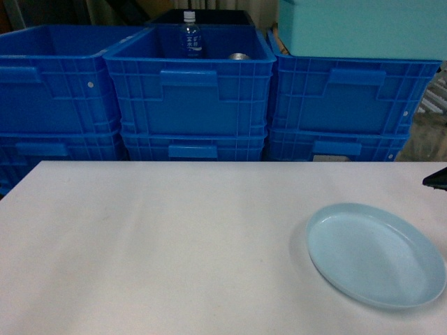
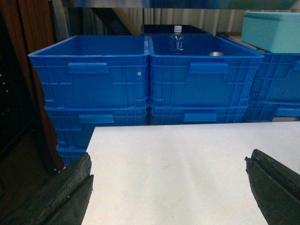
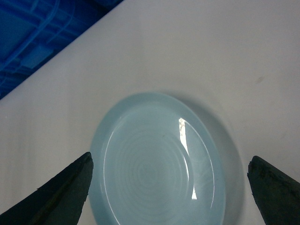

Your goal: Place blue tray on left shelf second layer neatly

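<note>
The task is at its very start, I judge. The blue tray [image 1: 376, 255] lies flat on the white tabletop [image 1: 154, 244], on my right side, and nothing holds it. My right hand [image 3: 168, 187] hangs over the tray with its fingers spread wide, empty, not touching it. My left hand [image 2: 168, 187] is also spread and empty, above bare tabletop. Gripping, carrying and placing all remain. I do not see the steel shelf in any view.

I count one tray, one bottle [image 1: 190, 35] inside a crate, one pale box [image 1: 363, 28], and at least six blue crates [image 1: 188, 91] stacked behind.
</note>
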{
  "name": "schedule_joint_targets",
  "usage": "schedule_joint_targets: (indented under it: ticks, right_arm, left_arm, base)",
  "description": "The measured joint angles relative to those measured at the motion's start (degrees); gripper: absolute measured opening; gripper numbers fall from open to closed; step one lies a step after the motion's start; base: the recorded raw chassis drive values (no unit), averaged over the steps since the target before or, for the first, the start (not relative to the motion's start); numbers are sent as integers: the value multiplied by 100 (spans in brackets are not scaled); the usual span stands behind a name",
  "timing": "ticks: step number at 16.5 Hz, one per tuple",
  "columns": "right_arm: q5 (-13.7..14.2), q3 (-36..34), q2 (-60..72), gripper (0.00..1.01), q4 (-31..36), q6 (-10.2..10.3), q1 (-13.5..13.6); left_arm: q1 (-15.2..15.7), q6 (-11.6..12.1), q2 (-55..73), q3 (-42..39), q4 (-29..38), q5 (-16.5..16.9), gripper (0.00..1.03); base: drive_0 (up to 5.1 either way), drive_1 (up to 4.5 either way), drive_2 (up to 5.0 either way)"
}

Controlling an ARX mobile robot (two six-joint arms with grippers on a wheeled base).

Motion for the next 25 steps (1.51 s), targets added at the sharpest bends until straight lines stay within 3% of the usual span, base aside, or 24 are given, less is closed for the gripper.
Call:
schedule_joint_targets:
  ticks: [1,3,6,10,14,17,19,25]
  right_arm:
    - [-68,26,68,98,-223,-227,13]
    - [52,24,343,98,-302,-605,83]
    - [184,-129,501,98,-247,-999,116]
    - [76,-153,520,98,-37,-1010,199]
    - [39,-341,649,98,111,-986,457]
    - [7,-361,717,97,260,-942,457]
    - [190,-389,763,74,317,-999,455]
    - [249,-612,802,10,328,-1141,269]
  left_arm:
    - [0,0,0,0,2,0,98]
    - [0,0,0,0,2,0,98]
    - [0,0,0,0,2,0,98]
    - [0,0,0,0,4,0,98]
    - [0,0,0,0,2,0,98]
    - [0,0,0,0,2,0,98]
    - [0,0,0,0,2,0,98]
    - [0,0,0,0,2,0,98]
  base:
    - [0,0,0]
    - [0,0,0]
    - [0,0,0]
    - [0,0,0]
    - [0,0,0]
    - [0,0,0]
    - [0,0,0]
    - [0,0,0]
